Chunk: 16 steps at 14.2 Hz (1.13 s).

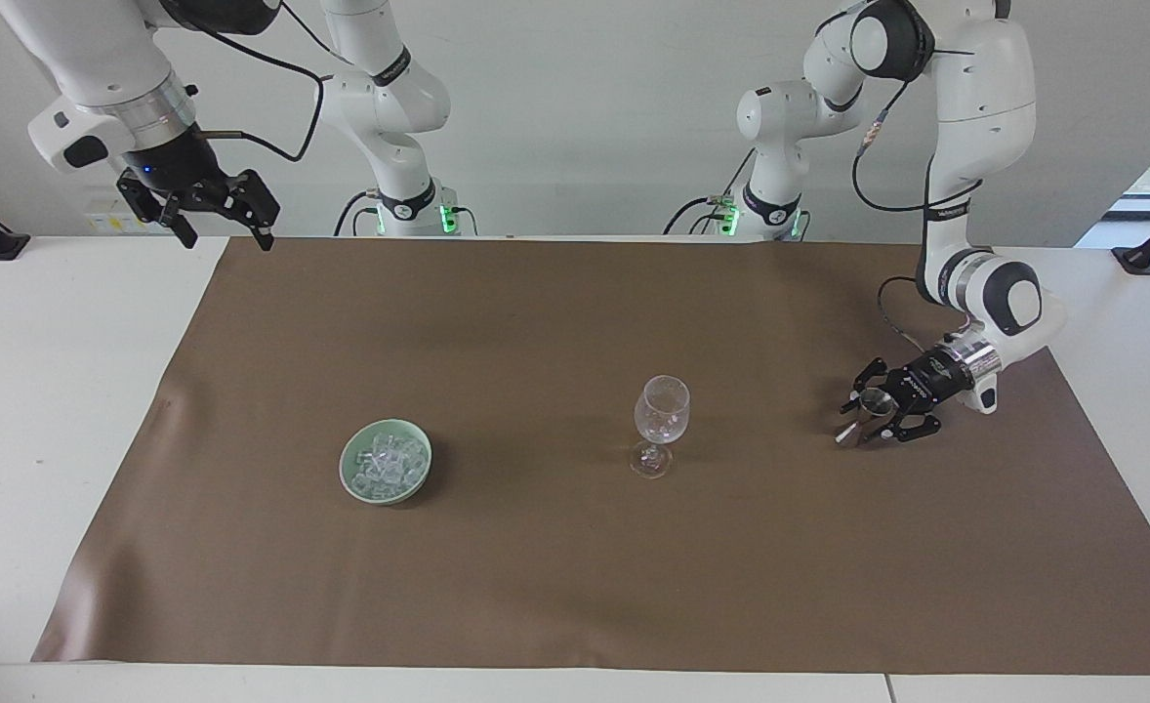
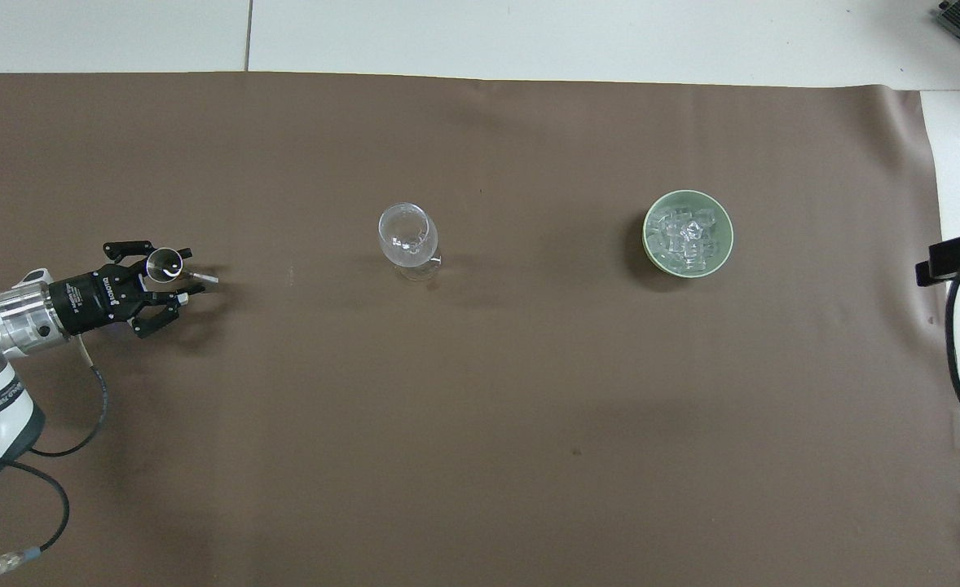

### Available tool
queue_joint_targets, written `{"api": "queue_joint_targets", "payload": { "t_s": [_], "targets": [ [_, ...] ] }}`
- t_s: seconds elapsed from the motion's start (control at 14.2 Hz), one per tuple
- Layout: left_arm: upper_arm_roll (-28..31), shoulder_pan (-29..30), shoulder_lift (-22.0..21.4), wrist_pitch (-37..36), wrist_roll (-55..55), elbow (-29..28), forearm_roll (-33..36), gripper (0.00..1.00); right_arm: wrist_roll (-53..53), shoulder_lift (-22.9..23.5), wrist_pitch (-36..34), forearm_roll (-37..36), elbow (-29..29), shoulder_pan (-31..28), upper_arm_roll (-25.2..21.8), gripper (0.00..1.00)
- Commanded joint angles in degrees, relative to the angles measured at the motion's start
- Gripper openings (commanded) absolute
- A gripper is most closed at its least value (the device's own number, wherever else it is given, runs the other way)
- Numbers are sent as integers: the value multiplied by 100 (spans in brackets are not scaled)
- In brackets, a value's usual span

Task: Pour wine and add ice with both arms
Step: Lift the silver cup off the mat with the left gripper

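The ice (image 1: 386, 467), a heap of small clear glassy cubes, lies in a shallow pale green round bowl (image 1: 350, 471) at lower left of centre in the facing view; in the overhead view the ice (image 2: 686, 239) and the bowl (image 2: 726, 241) sit at upper right of centre. The bowl rests on a brown rectangular table mat (image 1: 536, 586) that covers most of a white table (image 1: 48, 391).

A clear stemmed wine glass (image 1: 661, 422) stands upright on the mat near the centre of the facing view, well apart from the bowl, toward the left arm's end of the table. In the overhead view the glass (image 2: 405, 238) appears just left of centre.

At the right of the facing view, the black two-fingered left gripper (image 1: 876, 415) is low over the mat, lying roughly level. Its fingers are about half open and closing around a small silver metal measuring cup (image 1: 870, 402), which stands with its mouth up. In the overhead view the left gripper (image 2: 172, 277) and the cup (image 2: 162, 263) are at middle left.

The black two-fingered right gripper (image 1: 224, 227) waits raised at the upper left of the facing view, over the mat's corner, fingers spread wide and holding nothing.
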Motion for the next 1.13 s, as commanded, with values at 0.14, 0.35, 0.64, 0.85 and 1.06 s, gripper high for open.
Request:
{"api": "queue_joint_targets", "payload": {
  "t_s": [0.14,0.35,0.64,0.85,1.06],
  "targets": [
    [70,-101,-53,104,83,-134,-156,49,102,-40,46,-11,-30,1,6,100],
    [79,-92,-53,104,83,-134,-156,47,102,-40,46,-11,-30,1,6,100],
    [79,-84,-53,104,74,-134,-156,43,102,-40,46,-11,-30,1,6,100],
    [79,-75,-53,104,74,-143,-156,33,102,-40,46,-11,-30,1,6,100],
    [79,-66,-53,104,74,-143,-156,28,102,-40,46,-11,-30,1,6,100]
  ]
}}
